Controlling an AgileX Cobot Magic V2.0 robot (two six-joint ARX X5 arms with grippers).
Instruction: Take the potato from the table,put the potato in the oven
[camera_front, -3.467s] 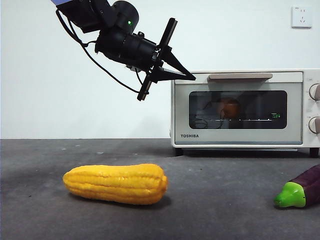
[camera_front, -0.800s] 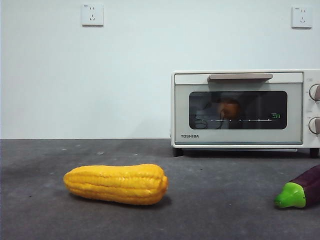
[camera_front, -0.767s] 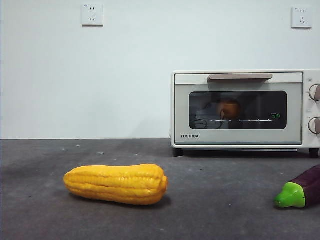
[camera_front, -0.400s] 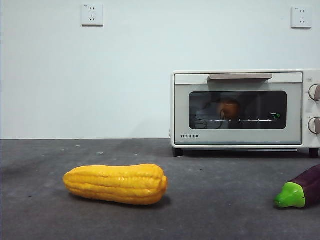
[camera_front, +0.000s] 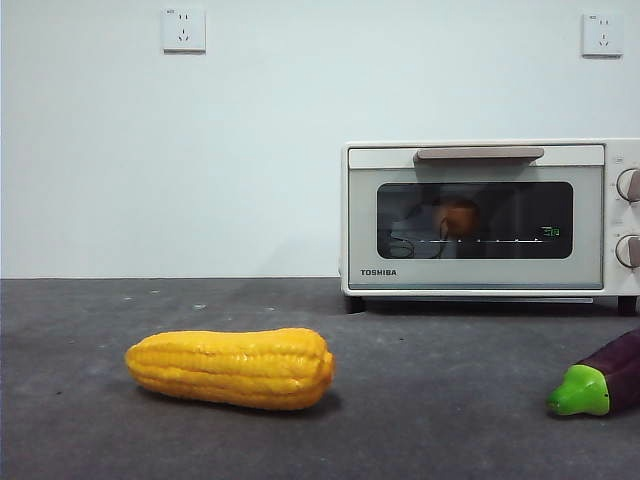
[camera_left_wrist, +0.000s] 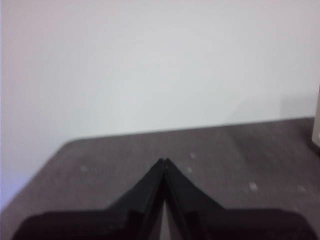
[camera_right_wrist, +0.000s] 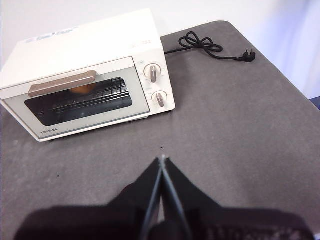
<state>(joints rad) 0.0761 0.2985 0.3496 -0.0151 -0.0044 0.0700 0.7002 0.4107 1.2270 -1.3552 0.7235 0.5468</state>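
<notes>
Potato (camera_front: 459, 215) sits on the rack inside the oven (camera_front: 480, 215), door shut. Left gripper (camera_left_wrist: 163, 162) and right gripper (camera_right_wrist: 162, 159) pinched closed, empty. We'd just park clear; nothing left to grasp.

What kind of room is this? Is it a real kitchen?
Probably not a real kitchen; it looks more like a robot test bench. A toaster oven sits on a bare grey table against a plain white wall, with toy-looking corn and an eggplant laid out.
</notes>
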